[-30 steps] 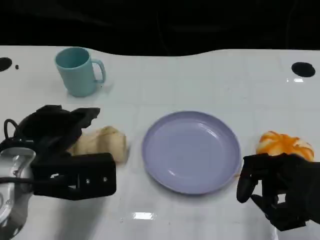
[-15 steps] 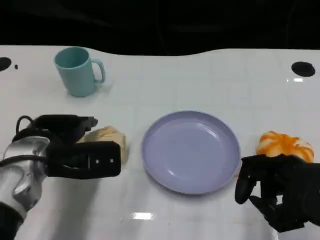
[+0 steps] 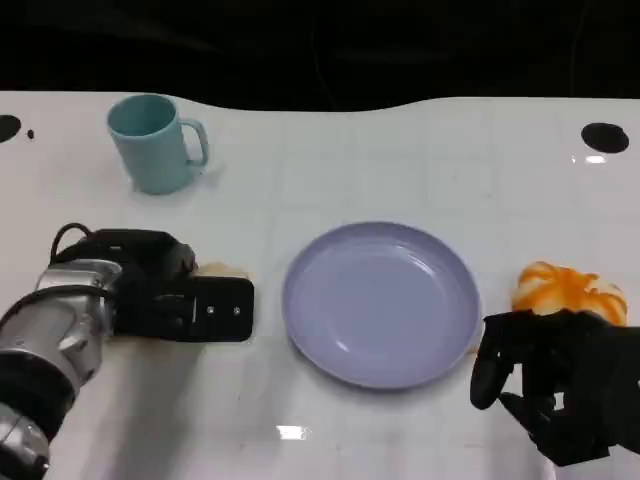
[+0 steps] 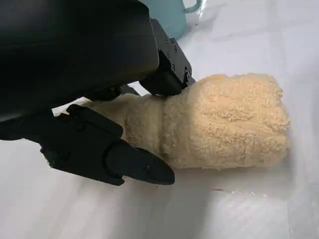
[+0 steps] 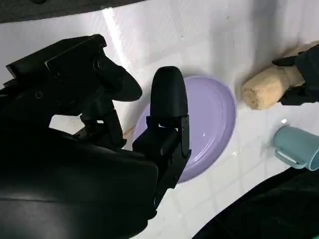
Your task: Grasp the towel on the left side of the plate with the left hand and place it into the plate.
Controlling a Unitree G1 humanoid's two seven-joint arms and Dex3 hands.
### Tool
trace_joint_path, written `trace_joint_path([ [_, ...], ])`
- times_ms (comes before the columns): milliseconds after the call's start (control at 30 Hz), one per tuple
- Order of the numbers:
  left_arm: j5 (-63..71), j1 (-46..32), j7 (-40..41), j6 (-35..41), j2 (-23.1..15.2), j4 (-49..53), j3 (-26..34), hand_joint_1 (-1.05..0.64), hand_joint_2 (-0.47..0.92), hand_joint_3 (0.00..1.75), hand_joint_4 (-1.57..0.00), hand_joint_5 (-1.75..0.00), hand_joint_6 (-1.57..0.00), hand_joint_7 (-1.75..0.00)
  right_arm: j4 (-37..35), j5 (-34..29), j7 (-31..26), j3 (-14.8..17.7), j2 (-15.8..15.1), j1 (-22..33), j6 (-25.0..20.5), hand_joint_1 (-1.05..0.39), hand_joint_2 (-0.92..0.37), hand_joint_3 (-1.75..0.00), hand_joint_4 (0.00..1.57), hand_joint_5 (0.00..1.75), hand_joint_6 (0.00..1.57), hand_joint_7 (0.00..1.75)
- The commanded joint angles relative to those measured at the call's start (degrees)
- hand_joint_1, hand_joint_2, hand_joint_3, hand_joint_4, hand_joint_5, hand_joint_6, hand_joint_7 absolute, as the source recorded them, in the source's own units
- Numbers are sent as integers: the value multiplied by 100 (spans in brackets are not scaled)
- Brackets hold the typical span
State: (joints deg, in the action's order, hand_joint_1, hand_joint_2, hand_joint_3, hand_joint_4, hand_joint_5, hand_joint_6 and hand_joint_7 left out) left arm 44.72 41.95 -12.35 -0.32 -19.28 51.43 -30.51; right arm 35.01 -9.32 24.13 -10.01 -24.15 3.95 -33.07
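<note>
The cream fluffy towel (image 4: 224,124) lies on the white table left of the lilac plate (image 3: 380,300). My left hand (image 3: 170,295) sits low over the towel, so just a cream edge (image 3: 222,270) peeks out in the head view. In the left wrist view its black fingers (image 4: 124,159) straddle the towel's near end, one side touching the pile, without closing around it. The right wrist view has the towel (image 5: 264,87) beside the plate (image 5: 214,114). My right hand (image 3: 550,385) hovers off the plate's right rim, fingers loosely bent and holding nothing.
A teal mug (image 3: 155,140) stands at the back left, behind my left hand. An orange and white object (image 3: 570,288) lies to the right of the plate, just beyond my right hand. The table's far edge meets a dark background.
My left hand has moved forward and down from the near left until it covers most of the towel. The right hand, plate and mug have stayed put.
</note>
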Motion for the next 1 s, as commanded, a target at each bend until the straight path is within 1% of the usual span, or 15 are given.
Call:
trace_joint_path([
  [33,-213,-127,826,0,112,290,194,-28,92,12,-91,-54,-100,-9,105,-10,-32,7,-25,0,-108,-1,-59,-104,71,175,69,141],
  [67,-300,-175,1104,-20,147,320,298,-25,92,14,-109,-87,-109,-11,109,-14,-34,5,-26,4,-105,-1,-59,-104,71,175,69,141],
  [100,-341,-210,1361,-70,161,354,348,-23,92,15,-111,-111,-114,-18,116,-25,-38,0,-29,5,-113,-1,-59,-104,71,175,69,141],
  [133,-359,-246,1594,-112,166,381,370,-21,92,16,-103,-138,-106,-51,125,-23,-40,2,-23,6,-130,-1,-59,-104,71,175,69,141],
  [167,-359,-266,1756,-149,167,409,369,-20,92,23,-96,-160,-84,-115,134,-19,-41,5,-19,6,-147,-1,-59,-104,72,175,70,142],
  [233,-363,-299,1963,-154,170,419,374,-19,91,28,-88,-171,-67,-160,151,-17,-43,7,-15,6,-180,0,-58,-104,72,175,70,142],
  [267,-374,-311,2019,-160,164,405,381,-20,91,29,-86,-173,-63,-167,152,-14,-45,9,-12,7,-186,0,-58,-104,72,175,70,142],
  [333,-429,-332,2108,-150,161,366,421,-20,89,30,-83,-174,-59,-173,150,-10,-34,6,-24,5,-181,0,-59,-104,71,175,70,142],
  [433,-623,-396,2271,-124,197,239,584,-20,89,33,-85,-175,-59,-174,124,6,-27,19,-30,12,-122,0,-59,-104,71,175,69,142],
  [467,-726,-433,2301,-105,220,151,680,-20,84,43,-88,-175,-60,-174,121,4,-30,21,-29,11,-121,0,-58,-104,71,175,69,142],
  [533,-899,-502,2304,-44,260,-54,834,-21,81,51,-91,-175,-59,-175,125,-2,-31,19,-29,0,-161,0,-58,-104,71,175,69,142],
  [633,-1103,-635,2223,-16,300,-550,1000,-20,77,58,-92,-175,-62,-175,97,-10,-9,14,-58,-21,-154,-1,-59,-104,70,175,69,142],
  [800,-1059,-827,2057,-80,254,-1550,952,-19,72,64,-89,-175,-60,-175,64,-11,-22,11,-55,-8,-80,-1,-59,-104,70,175,68,141],
  [867,-1049,-872,1942,-48,278,-1918,939,-20,65,77,-89,-175,-60,-175,54,-21,-28,3,-55,-3,-59,-1,-59,-104,71,175,69,141],
  [1000,-1064,-906,1669,138,395,-2509,927,-21,57,91,-89,-175,-63,-175,64,-5,-32,4,-24,-7,-93,0,-59,-104,70,175,69,140],
])
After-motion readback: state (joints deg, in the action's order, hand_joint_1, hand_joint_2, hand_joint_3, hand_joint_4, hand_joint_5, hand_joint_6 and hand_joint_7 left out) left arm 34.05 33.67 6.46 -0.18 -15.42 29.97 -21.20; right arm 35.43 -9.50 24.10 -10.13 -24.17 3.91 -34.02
